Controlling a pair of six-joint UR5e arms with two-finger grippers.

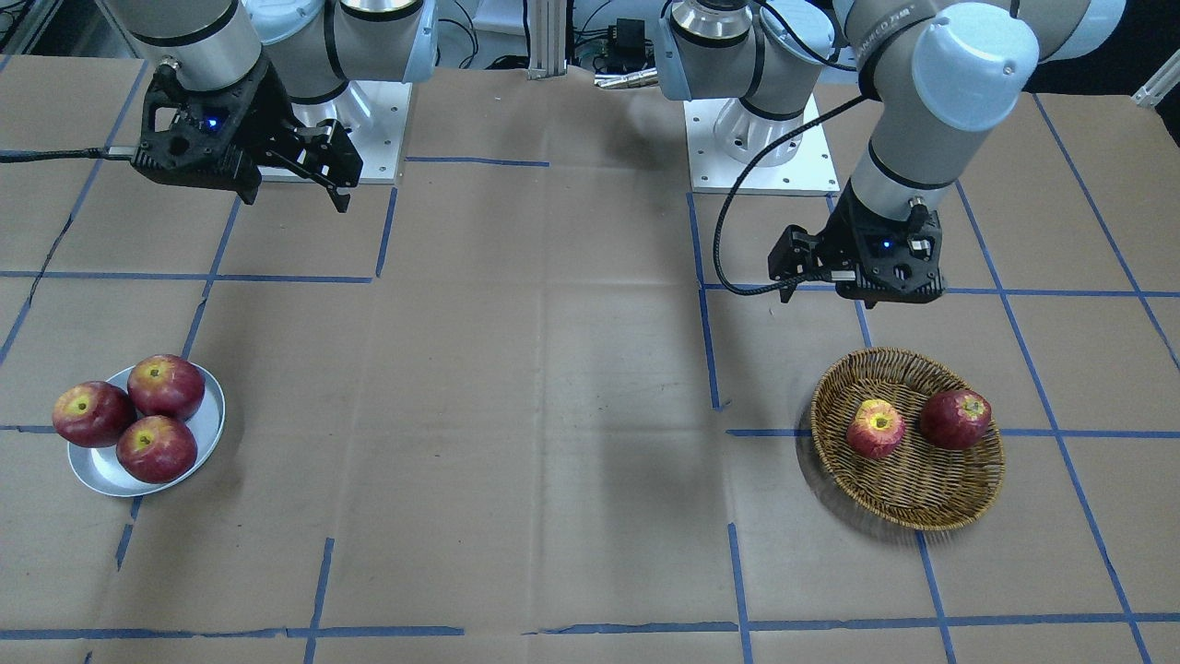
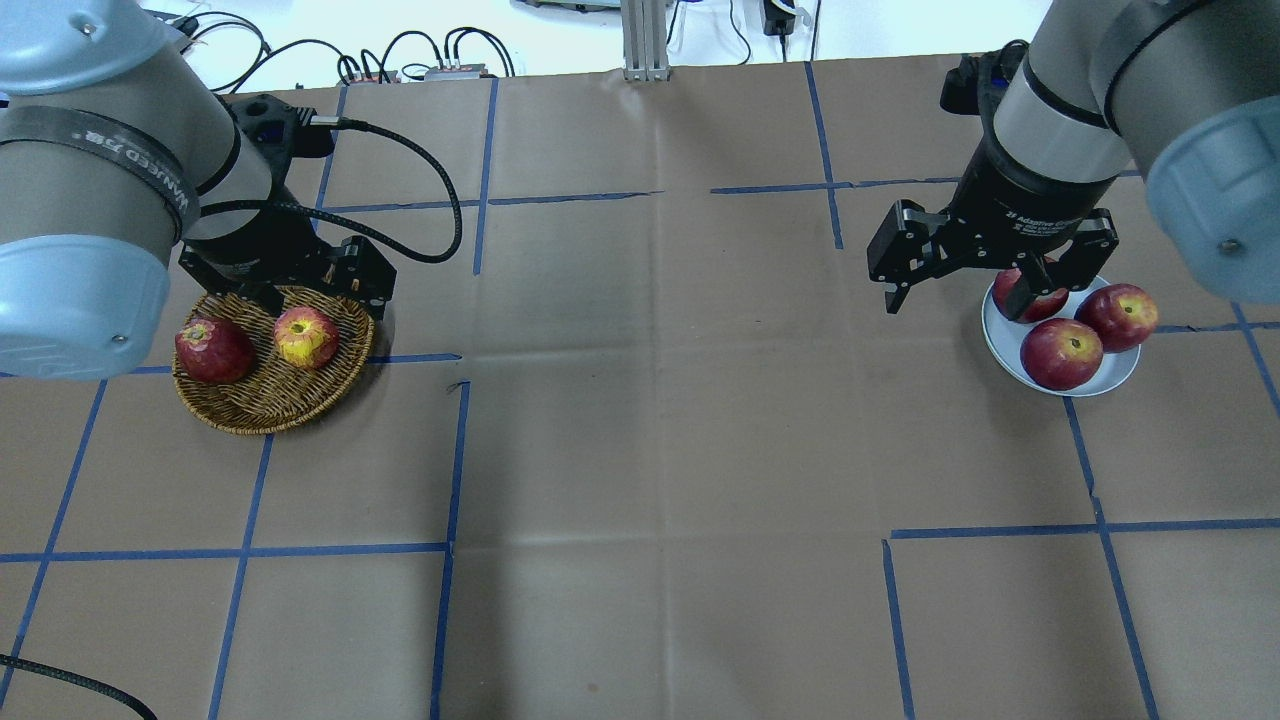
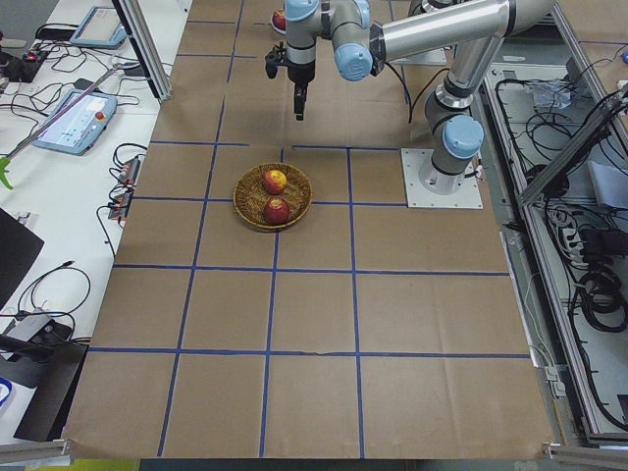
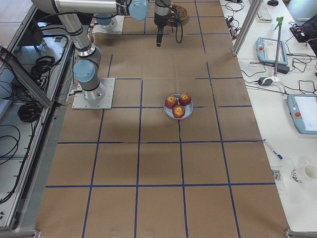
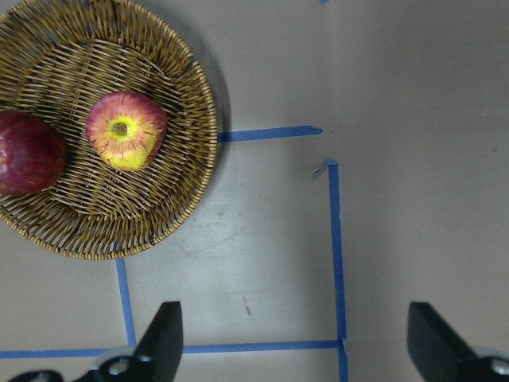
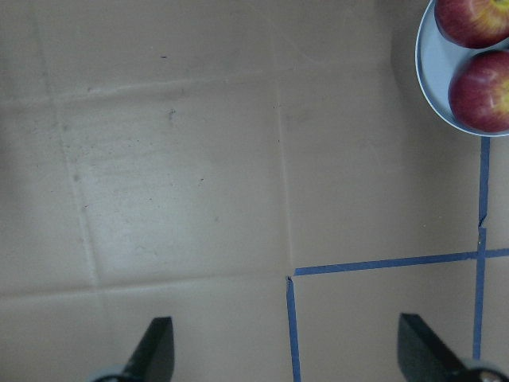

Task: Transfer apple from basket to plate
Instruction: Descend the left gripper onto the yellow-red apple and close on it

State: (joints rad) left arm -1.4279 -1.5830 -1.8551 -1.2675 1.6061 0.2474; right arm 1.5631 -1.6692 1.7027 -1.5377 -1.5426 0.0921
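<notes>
The pinkish-red apple (image 1: 875,428) with a yellow patch round its stem lies in the wicker basket (image 1: 913,503). It also shows in the overhead view (image 2: 306,337) and in the left wrist view (image 5: 126,130). My left gripper (image 1: 834,277) hovers above the table beside the basket; it is open and empty, and its fingers (image 5: 163,334) stand wide apart. The silvery plate (image 1: 101,472) holds three dark red apples. My right gripper (image 2: 985,285) hangs open and empty above the table next to the plate (image 6: 433,72).
A darker red apple (image 1: 956,419) lies in the basket next to the pinkish one. The table is covered in brown paper with a grid of blue tape lines (image 1: 710,350). The arm bases (image 1: 761,148) stand at the robot's edge.
</notes>
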